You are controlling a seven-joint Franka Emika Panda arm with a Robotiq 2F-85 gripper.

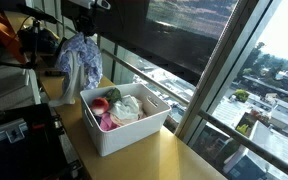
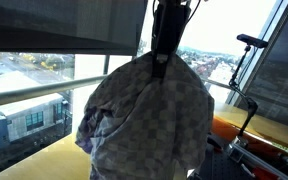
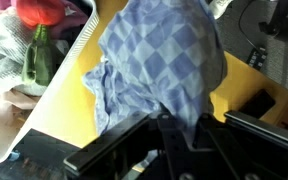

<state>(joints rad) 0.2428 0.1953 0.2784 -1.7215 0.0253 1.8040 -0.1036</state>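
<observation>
Here, cloth (image 1: 79, 60) above yellow table (image 1: 179, 155), windows (image 1: 199, 40)

Count from here: 1 blue-and-white checked fabric cloth (image 1: 80, 60), 1 white rectangular plastic bin (image 1: 134, 138). In bin: 1 red round object (image 1: 114, 96), 1 pink item (image 1: 106, 123), 1 crumpled white cloth (image 1: 128, 108). 1 yellow counter (image 1: 174, 155).

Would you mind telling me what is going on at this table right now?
The robot's gripper is pinching a blue-and-white checked cloth by its top, so it hangs bunched over the yellow wooden table. Beside it stands a white plastic bin holding red, pink and white items. The cloth hangs outside the bin.
</observation>
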